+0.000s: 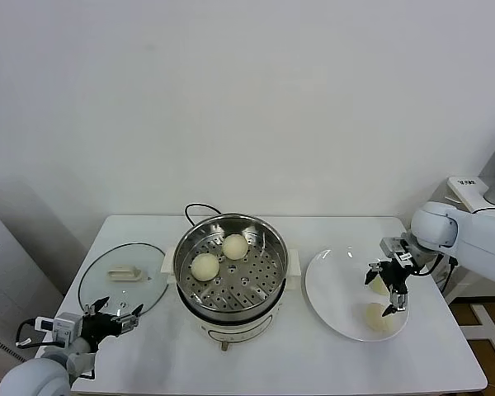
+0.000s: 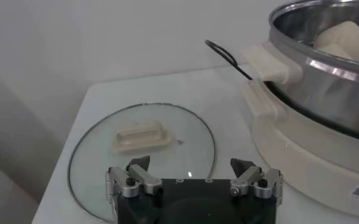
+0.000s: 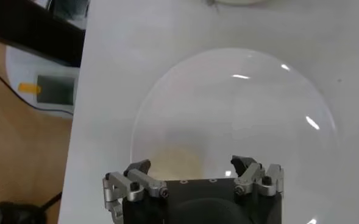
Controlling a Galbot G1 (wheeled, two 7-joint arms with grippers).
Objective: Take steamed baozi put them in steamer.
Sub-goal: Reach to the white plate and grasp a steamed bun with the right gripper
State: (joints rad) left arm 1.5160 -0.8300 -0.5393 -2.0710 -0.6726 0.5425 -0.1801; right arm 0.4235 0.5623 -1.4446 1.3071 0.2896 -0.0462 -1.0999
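The steel steamer stands mid-table on its white base and holds two cream-white baozi. Two more baozi lie on the white plate at the right: one between my right gripper's fingers, one farther back. My right gripper is open over the plate, its jaws either side of the nearer bun, which shows as a pale cream patch in the right wrist view, just ahead of the gripper. My left gripper is open and empty at the front left.
A round glass lid with a cream handle lies flat left of the steamer, just ahead of the left gripper. A black cord runs behind the steamer's base. The table edge is close to the plate's right side.
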